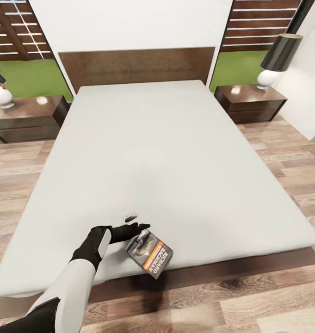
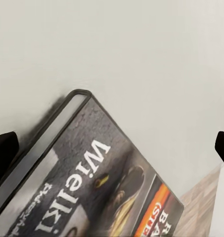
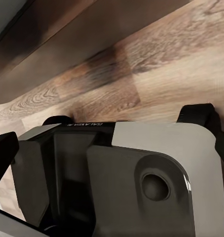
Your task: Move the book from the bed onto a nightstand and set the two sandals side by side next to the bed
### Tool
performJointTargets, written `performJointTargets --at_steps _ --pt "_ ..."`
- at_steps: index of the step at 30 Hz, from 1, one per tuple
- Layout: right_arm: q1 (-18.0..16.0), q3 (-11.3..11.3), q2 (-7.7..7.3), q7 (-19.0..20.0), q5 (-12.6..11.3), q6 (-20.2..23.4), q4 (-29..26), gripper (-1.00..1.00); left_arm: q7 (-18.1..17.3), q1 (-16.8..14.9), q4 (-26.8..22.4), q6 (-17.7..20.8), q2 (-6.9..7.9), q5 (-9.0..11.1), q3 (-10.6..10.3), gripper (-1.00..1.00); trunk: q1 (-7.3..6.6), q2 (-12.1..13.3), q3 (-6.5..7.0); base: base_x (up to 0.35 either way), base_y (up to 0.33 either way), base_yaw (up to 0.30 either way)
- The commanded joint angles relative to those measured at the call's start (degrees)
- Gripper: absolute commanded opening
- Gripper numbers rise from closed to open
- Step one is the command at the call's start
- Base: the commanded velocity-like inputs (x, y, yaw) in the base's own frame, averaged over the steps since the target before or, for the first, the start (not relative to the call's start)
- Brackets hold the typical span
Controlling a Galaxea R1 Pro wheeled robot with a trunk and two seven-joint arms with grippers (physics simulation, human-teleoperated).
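Fingers (image 1: pixel 138 227) of the left arm are reaching over the book (image 1: pixel 149 253), spread wide and not gripping it; in the left wrist view their dark tips (image 2: pixel 3 157) are sitting on either side of the cover (image 2: pixel 99 185). That book is lying at the foot edge of the bed (image 1: pixel 176 152), partly overhanging. Two nightstands (image 1: pixel 27 118) (image 1: pixel 250 102) are flanking the headboard (image 1: pixel 136 64). Right fingers: cannot tell.

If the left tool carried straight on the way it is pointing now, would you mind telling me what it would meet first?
Most likely the book: it lies right ahead between the left tool's open fingers, at the bed's near edge. Depth is unclear, so how close it is cannot be told.
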Motion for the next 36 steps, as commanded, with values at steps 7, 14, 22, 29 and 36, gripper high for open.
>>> performJointTargets --at_steps 7,14,22,29,36 --pt "0.0 -0.4 0.00 0.2 0.4 -0.1 0.0 1.00 -0.4 0.0 -0.1 0.4 -0.09 -0.5 0.5 1.00 -0.02 0.0 -0.04 -0.049 0.000 0.000" --pt "0.0 -0.4 0.00 0.2 0.4 -0.1 0.0 1.00 -0.4 0.0 -0.1 0.4 -0.09 -0.5 0.5 1.00 -0.02 0.0 -0.04 -0.002 0.000 0.000" --pt "0.0 -0.4 0.00 0.2 0.4 -0.1 0.0 1.00 -0.4 0.0 -0.1 0.4 -0.09 -0.5 0.5 1.00 -0.02 0.0 -0.04 0.000 0.000 0.000" --pt "0.0 -0.4 0.00 0.2 0.4 -0.1 0.0 1.00 -0.4 0.0 -0.1 0.4 -0.09 -0.5 0.5 1.00 -0.02 0.0 -0.04 -0.132 0.000 0.000" --pt "0.0 -0.4 0.00 0.2 0.4 -0.1 0.0 1.00 -0.4 0.0 -0.1 0.4 -0.09 -0.5 0.5 1.00 -0.02 0.0 -0.04 -0.028 0.000 0.000"
